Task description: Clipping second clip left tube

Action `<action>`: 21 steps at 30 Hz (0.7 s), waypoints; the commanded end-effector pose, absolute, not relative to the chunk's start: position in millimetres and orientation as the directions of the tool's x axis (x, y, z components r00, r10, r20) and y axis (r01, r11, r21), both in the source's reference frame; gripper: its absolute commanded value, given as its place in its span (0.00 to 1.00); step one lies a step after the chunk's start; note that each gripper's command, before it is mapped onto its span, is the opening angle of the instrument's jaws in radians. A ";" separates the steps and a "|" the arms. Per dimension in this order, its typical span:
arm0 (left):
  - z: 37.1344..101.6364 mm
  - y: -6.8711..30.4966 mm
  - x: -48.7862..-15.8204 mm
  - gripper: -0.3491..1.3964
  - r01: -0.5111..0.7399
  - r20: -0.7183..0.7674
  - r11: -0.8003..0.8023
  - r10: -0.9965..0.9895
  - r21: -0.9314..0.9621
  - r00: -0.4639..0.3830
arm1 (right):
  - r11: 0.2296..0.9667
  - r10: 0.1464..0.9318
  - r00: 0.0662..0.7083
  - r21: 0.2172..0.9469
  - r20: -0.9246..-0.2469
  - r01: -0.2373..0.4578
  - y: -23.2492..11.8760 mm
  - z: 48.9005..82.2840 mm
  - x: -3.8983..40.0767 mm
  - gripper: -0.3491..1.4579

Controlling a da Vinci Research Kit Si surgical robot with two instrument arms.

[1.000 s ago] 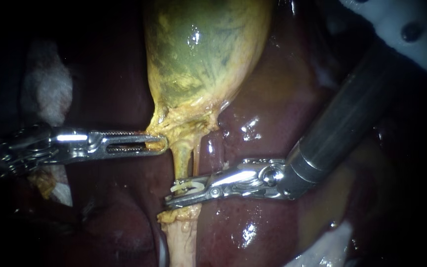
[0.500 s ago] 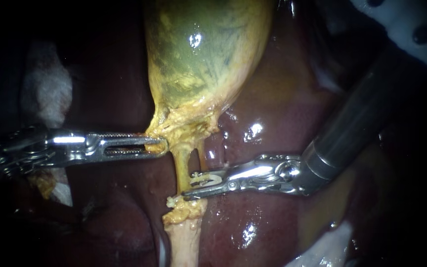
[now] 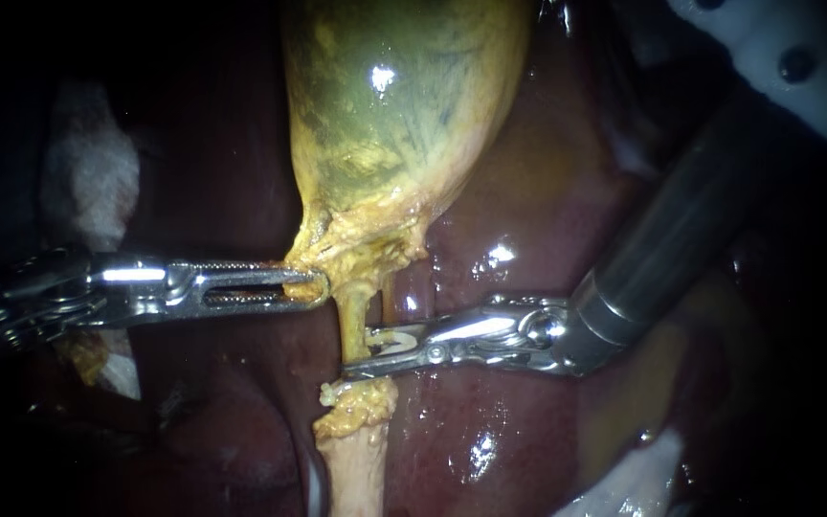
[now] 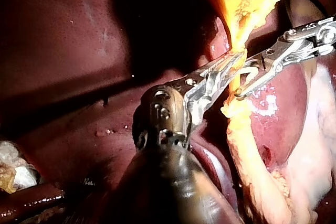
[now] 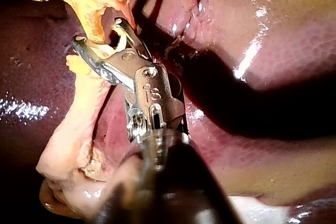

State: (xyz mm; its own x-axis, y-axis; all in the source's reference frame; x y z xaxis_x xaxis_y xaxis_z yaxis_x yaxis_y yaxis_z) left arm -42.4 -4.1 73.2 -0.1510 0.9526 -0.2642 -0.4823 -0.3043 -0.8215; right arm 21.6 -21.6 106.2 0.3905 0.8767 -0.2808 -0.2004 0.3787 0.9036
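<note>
The left instrument (image 3: 310, 285) reaches in level, its jaws clamped on yellow tissue at the neck of the gallbladder (image 3: 394, 105). The right instrument (image 3: 356, 351) slants down from the upper right. Its parted jaws carry a white clip (image 3: 390, 338), and their tips straddle the left tube (image 3: 353, 311).

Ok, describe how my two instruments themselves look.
Left instrument: bright silvery metal, long narrow jaws with a slot down the middle and fine toothed edges, behind them a jointed steel wrist. Right instrument: shorter, curved polished jaws on a pinned hinge, then a thick smooth grey metal shaft. A white housing with dark round holes shows beyond it.
</note>
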 end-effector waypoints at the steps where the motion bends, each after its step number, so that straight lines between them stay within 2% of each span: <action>1: 73.2 -4.1 -42.4 0.00 -0.483 -0.264 -0.304 0.953 -0.821 -0.151 | 0.383 0.875 0.391 0.902 -0.285 -0.200 -21.7 106.2 21.8 0.46; 12: 73.2 -4.0 -42.5 0.00 -0.483 -0.264 -0.304 0.953 -0.821 -0.151 | 0.434 0.853 0.398 0.882 -0.337 -0.184 -22.8 106.7 23.3 0.44; 21: 73.2 -4.1 -42.5 0.00 -0.483 -0.264 -0.304 0.953 -0.821 -0.151 | 0.438 0.853 0.396 0.880 -0.340 -0.187 -23.4 107.5 24.6 0.43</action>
State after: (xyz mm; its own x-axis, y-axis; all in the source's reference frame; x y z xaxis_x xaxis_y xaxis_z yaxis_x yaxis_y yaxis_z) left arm -42.5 -4.0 73.2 -0.1505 0.9527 -0.2641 -0.4831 -0.3039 -0.8211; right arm 24.7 -23.4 107.5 0.3948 0.8528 -0.3419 -0.1868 0.4389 0.8789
